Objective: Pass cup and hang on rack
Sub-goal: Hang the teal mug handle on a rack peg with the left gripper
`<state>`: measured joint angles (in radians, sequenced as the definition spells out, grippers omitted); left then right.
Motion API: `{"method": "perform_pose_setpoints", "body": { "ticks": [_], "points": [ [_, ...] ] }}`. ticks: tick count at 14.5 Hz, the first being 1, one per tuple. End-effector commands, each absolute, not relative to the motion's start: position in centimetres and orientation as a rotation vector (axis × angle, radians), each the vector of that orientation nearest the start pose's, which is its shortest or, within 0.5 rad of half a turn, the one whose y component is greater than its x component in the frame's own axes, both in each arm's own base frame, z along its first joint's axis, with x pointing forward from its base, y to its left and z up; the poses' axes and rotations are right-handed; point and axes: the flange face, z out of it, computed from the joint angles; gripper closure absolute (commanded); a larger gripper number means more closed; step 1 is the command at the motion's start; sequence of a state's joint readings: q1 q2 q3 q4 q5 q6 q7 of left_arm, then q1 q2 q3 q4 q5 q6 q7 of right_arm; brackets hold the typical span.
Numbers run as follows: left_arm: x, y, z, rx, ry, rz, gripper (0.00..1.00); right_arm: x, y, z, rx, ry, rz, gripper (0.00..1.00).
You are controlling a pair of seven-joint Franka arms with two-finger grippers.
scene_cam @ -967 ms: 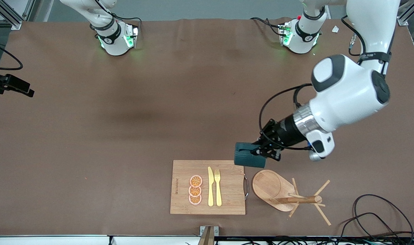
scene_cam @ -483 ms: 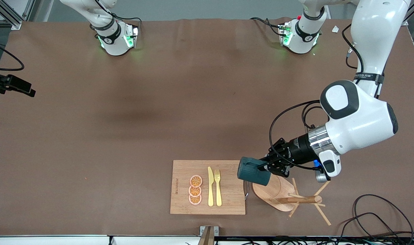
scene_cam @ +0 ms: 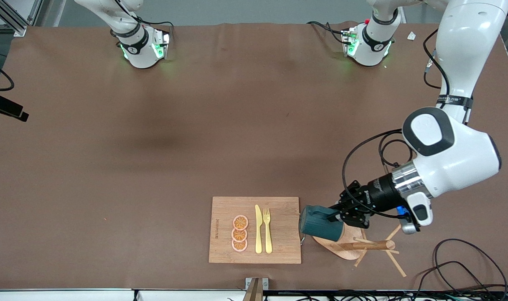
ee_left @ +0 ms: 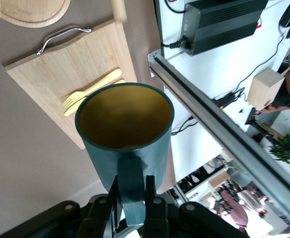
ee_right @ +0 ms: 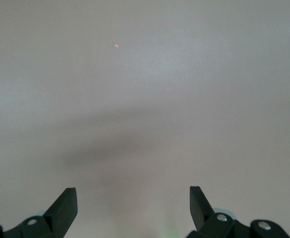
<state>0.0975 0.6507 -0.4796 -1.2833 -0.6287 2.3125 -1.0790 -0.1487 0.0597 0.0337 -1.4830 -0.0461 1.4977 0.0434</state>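
The dark teal cup (scene_cam: 318, 223) lies on its side in the air, held by its handle in my left gripper (scene_cam: 341, 215), which is shut on it. It hangs over the edge of the rack's oval base (scene_cam: 337, 247), beside the cutting board's metal handle. The wooden rack (scene_cam: 371, 245) stands near the table's front edge with thin angled pegs. In the left wrist view the cup (ee_left: 125, 129) shows its yellowish inside, and my left gripper (ee_left: 132, 198) clamps the handle. My right gripper (ee_right: 133, 191) is open and empty over bare brown table.
A bamboo cutting board (scene_cam: 224, 209) lies beside the rack, toward the right arm's end, with a yellow knife (scene_cam: 258, 229), a fork (scene_cam: 267, 230) and orange slices (scene_cam: 240, 233) on it. Black cables (scene_cam: 458, 259) lie near the front edge at the left arm's end.
My left gripper has carried the cup from over the board's corner toward the front edge, to over the rack's base. The rack and board have not moved.
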Motion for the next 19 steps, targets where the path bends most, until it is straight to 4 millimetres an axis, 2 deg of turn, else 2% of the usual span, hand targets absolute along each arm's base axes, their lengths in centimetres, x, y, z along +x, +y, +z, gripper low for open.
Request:
{"method": "perform_pose_setpoints", "body": {
  "ticks": [1, 3, 9, 11, 14, 15, 19],
  "points": [
    [74.4, -19.8, 44.7, 1.813, 1.262, -0.276, 0.99, 55.9, -4.8, 63.9, -3.224, 0.189, 0.031, 0.00],
    [74.4, -20.1, 44.5, 1.820, 1.249, -0.267, 0.99, 55.9, -4.6, 63.9, -3.220, 0.186, 0.026, 0.00],
    [75.0, -18.6, 43.7, 1.780, 1.285, -0.280, 0.99, 56.0, -4.5, 64.0, -3.209, 0.187, 0.016, 0.00],
    [75.4, -17.0, 42.8, 1.766, 1.312, -0.278, 0.99, 56.0, -4.2, 64.1, -3.196, 0.187, 0.015, 0.00],
    [75.5, -16.1, 42.4, 1.759, 1.329, -0.281, 0.99, 56.0, -2.9, 64.5, -3.191, 0.153, 0.014, 0.00],
    [75.8, -15.0, 42.4, 1.741, 1.342, -0.278, 0.99, 55.9, -2.8, 64.5, -3.193, 0.151, 0.014, 0.00],
    [76.0, -12.8, 42.1, 1.714, 1.361, -0.288, 0.99, 55.6, -2.8, 64.5, -3.193, 0.137, 0.046, 0.00]
  ]
}}
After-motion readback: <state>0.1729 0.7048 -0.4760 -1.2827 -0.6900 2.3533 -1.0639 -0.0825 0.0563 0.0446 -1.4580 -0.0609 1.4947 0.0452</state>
